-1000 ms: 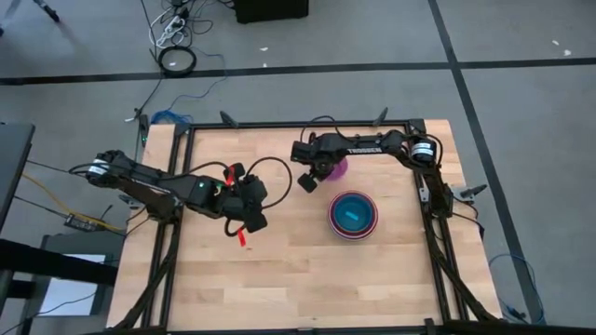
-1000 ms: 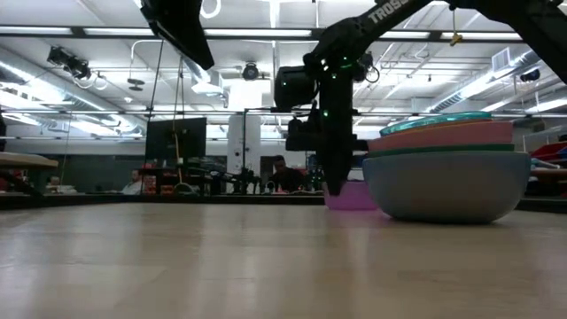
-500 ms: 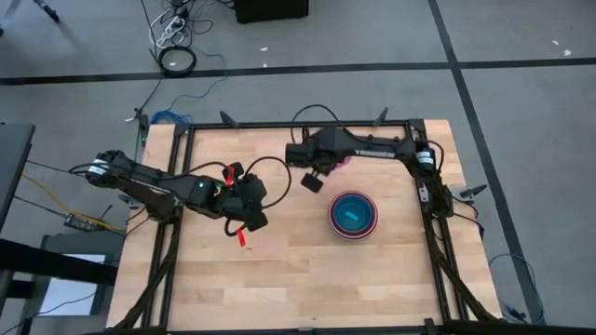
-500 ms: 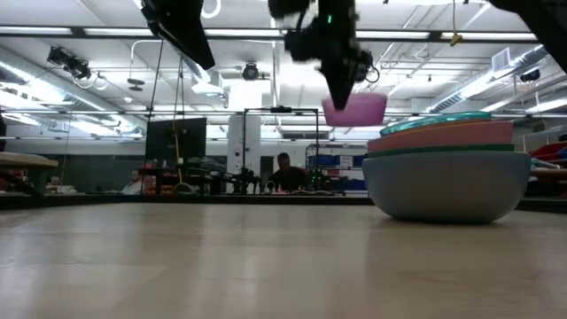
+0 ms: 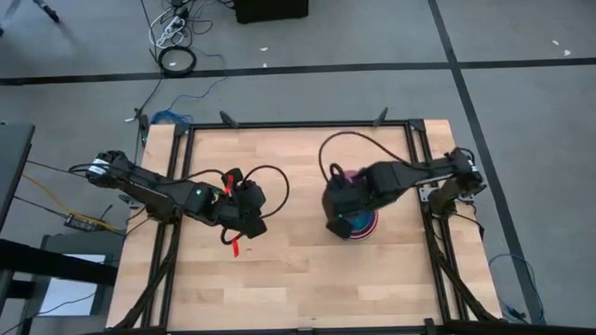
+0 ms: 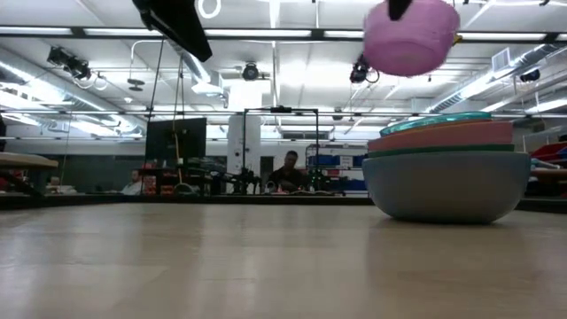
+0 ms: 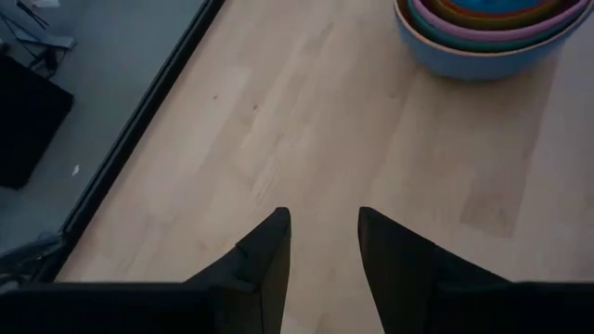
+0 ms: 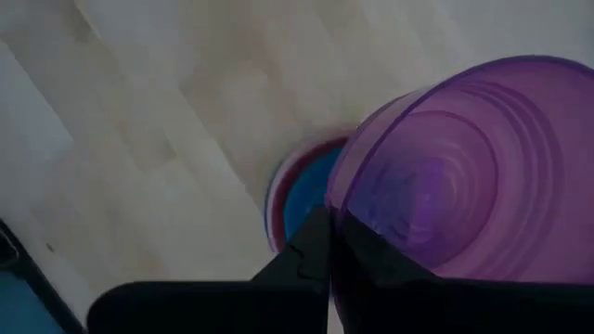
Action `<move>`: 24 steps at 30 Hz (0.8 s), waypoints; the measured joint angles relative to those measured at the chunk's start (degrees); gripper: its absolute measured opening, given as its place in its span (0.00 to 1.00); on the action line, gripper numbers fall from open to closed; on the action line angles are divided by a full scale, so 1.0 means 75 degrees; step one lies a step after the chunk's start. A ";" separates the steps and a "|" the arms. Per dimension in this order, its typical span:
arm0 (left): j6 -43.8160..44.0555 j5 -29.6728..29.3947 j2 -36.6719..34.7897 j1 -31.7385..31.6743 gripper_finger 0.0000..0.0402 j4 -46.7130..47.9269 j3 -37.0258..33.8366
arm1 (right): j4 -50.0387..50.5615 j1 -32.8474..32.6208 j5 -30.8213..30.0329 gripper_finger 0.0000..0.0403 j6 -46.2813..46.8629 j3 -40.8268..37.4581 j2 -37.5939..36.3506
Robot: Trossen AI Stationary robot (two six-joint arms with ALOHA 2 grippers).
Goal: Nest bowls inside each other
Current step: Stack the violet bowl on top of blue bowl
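Gripping the rim of a small round purple plastic bowl (image 8: 455,176), the right hand (image 8: 327,243) has its two dark fingers pinched together on the bowl's edge and carries it in the air. In the high view this hand (image 5: 341,209) sits over the stack of nested round plastic bowls (image 5: 365,226) on the right part of the light wooden table (image 5: 298,279), and a bit of the purple bowl (image 5: 348,176) shows beside the arm. From table height the purple bowl (image 6: 412,35) hangs tilted, well above the stack (image 6: 443,168) and not touching it. The stack stands on the table (image 6: 221,266) with a large grey-blue bowl outermost, then a dark green rim, a pink bowl and a teal rim on top. The right wrist view shows the stack's red and blue rims (image 8: 297,199) below the carried bowl.

The left hand (image 5: 244,212) waits over the left-centre of the table, well apart from the stack. Its fingers (image 7: 264,255) stand apart with nothing between them, only bare table (image 7: 306,121) beneath, and the nested bowls (image 7: 492,28) lie ahead.
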State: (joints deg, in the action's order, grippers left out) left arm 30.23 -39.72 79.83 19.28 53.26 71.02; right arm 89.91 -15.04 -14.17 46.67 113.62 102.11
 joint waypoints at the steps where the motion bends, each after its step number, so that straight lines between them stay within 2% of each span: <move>1: 0.0033 -0.0004 0.0000 0.0001 0.34 -0.0001 0.0000 | -0.0005 -0.0063 0.0093 0.00 0.0111 -0.0176 -0.0057; 4: 0.0200 -0.0018 0.0000 0.0046 0.34 -0.0001 0.0000 | -0.0056 -0.0134 0.0450 0.00 0.0248 -0.0779 -0.0176; 12: 0.0234 -0.0173 0.0000 0.0144 0.34 -0.0010 0.0000 | -0.0568 -0.0251 0.0567 0.00 0.0548 -0.2156 -0.0149; 21: 0.0226 -0.0385 0.0000 0.0147 0.34 -0.0007 0.0000 | -0.2062 -0.0257 0.0780 0.00 0.0492 -0.3007 -0.0136; 24: 0.0222 -0.0390 -0.0002 0.0147 0.34 -0.0001 0.0000 | -0.2073 -0.0258 0.0855 0.05 0.0490 -0.3097 -0.0121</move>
State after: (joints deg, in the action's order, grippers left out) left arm 31.89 -42.65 79.82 20.38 53.25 71.02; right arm 74.36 -16.97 -7.76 50.35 90.39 101.20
